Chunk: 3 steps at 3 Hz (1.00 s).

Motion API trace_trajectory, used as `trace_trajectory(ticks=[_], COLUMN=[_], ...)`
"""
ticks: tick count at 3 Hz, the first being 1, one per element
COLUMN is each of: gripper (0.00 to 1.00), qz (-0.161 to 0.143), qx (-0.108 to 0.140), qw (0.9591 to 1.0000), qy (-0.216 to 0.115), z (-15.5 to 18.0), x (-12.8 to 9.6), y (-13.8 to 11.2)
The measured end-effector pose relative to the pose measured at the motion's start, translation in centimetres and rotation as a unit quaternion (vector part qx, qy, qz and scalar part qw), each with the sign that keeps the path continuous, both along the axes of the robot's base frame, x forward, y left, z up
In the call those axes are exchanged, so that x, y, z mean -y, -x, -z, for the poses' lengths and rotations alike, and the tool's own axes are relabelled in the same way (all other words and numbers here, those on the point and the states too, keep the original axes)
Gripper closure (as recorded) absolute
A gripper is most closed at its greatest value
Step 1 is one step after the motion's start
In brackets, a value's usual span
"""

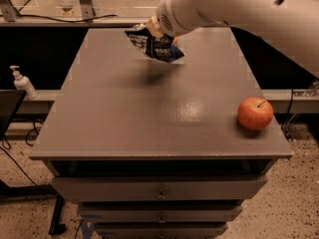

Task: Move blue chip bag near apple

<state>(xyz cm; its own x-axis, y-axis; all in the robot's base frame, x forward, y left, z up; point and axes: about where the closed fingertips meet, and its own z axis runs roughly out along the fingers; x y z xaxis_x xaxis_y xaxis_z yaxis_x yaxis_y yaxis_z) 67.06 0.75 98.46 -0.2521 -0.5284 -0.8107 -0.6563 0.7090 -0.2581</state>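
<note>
The blue chip bag (155, 46), dark navy foil with white lettering, hangs in the air above the far half of the grey table (124, 118), casting a shadow below it. My gripper (152, 28) is shut on the bag's top edge, at the end of the big white arm (239, 9) that reaches in from the upper right. The apple (255, 113), round and red-orange with a thin stem, sits on the table's right side close to the front edge. The bag is well to the left of and behind the apple.
A sliver of a small orange fruit (175, 40) shows behind the bag. A white pump bottle (21, 81) stands on a ledge left of the table. Drawers (159, 189) sit under the tabletop. Cables lie on the floor at left.
</note>
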Motion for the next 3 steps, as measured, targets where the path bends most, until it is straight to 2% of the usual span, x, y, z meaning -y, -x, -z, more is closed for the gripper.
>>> trace_trajectory(ticks=[1,3], gripper=[1.00,1.00], qz=[0.036,0.089], qx=[-0.026,-0.050], qw=[0.9990,0.9946], qy=[-0.001,0.016], z=[2.4,6.2], x=[2.5,7.9], y=[3.0,8.2])
